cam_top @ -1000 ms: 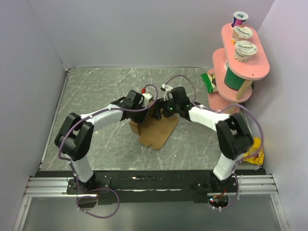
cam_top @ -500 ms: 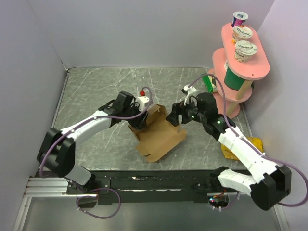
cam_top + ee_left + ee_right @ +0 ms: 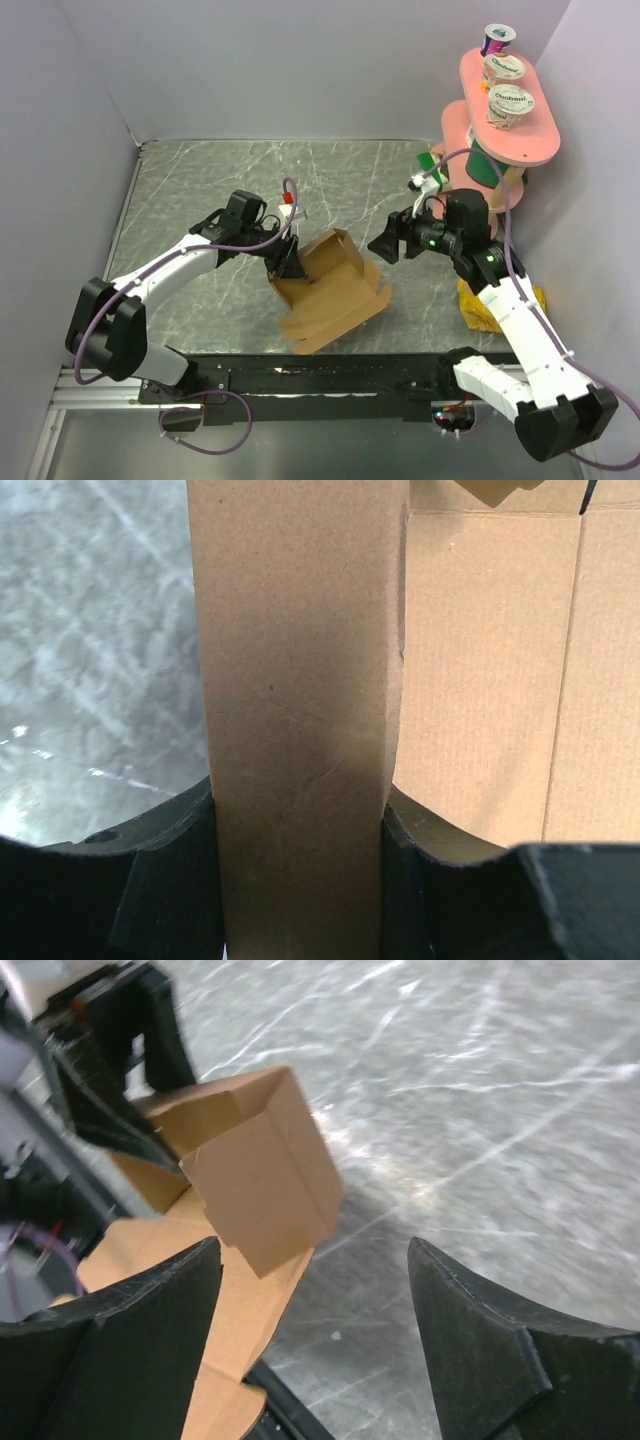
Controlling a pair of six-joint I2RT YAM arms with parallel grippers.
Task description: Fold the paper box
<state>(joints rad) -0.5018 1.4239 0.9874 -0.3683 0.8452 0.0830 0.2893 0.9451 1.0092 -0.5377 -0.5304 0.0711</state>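
Observation:
The paper box (image 3: 335,295) is brown cardboard, partly folded, with walls raised at its left and far sides and the near part splayed flat. My left gripper (image 3: 289,262) is shut on the left wall. In the left wrist view the cardboard strip (image 3: 300,680) fills the gap between both black fingers (image 3: 150,890). My right gripper (image 3: 382,247) hovers open to the right of the box, apart from it. From the right wrist, the folded corner of the box (image 3: 260,1175) sits ahead and left of the wide-spread right gripper (image 3: 312,1300).
A pink three-tier stand (image 3: 520,145) with yogurt cups (image 3: 510,105) and a green roll (image 3: 487,160) stands at the back right. A yellow bag (image 3: 500,308) lies beside the right arm. Grey walls close in on the left and back.
My right gripper has drawn back to the right, away from the box. My left arm has swung the box toward the near edge, still holding its wall.

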